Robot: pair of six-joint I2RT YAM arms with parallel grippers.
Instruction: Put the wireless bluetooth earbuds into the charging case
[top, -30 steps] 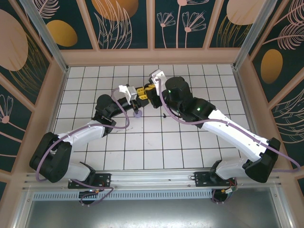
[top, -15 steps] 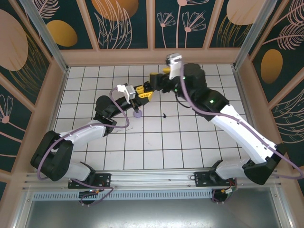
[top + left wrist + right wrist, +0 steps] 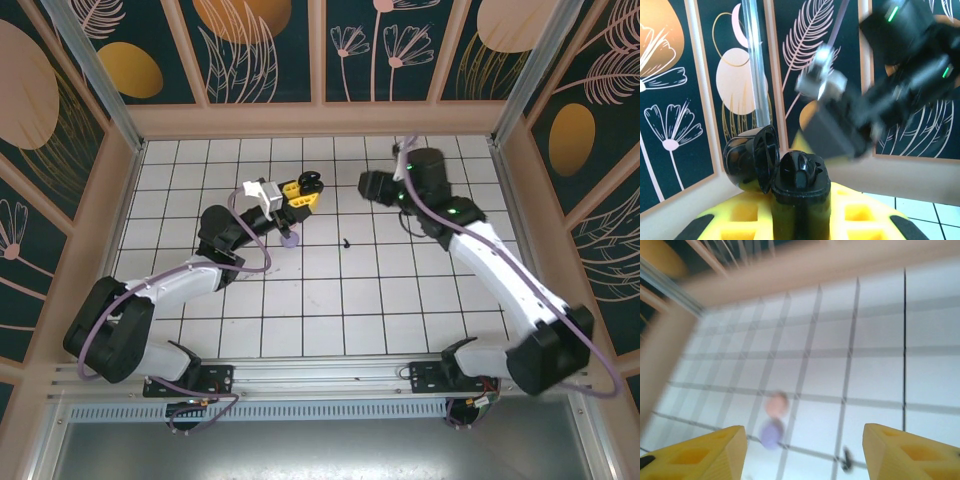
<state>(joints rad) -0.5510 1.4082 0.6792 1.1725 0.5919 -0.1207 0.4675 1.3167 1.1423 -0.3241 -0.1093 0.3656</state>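
My left fingers [image 3: 303,190] are clamped narrow on the black case [image 3: 800,176], holding it up over the far half of the counter [image 3: 330,300], a little left of centre. Its lid [image 3: 752,159] is flipped open to the side. The wells inside are black on black, so I cannot tell whether a bud already sits in one.

My right fingers [image 3: 370,186] are spread wide with nothing between them, level with the case but apart from it, on its right.

One black bud [image 3: 347,241] lies loose near the middle of the counter, so I judge that at least this one is left to pick up and seat. Beside it, toward the left edge, lie a lilac piece [image 3: 771,434] and a pink piece [image 3: 776,404], touching or nearly so. They are too blurred for me to call them cases or buds.

By my reckoning the black case is open and presented, not yet filled or shut, and the lilac and pink sets look untouched.
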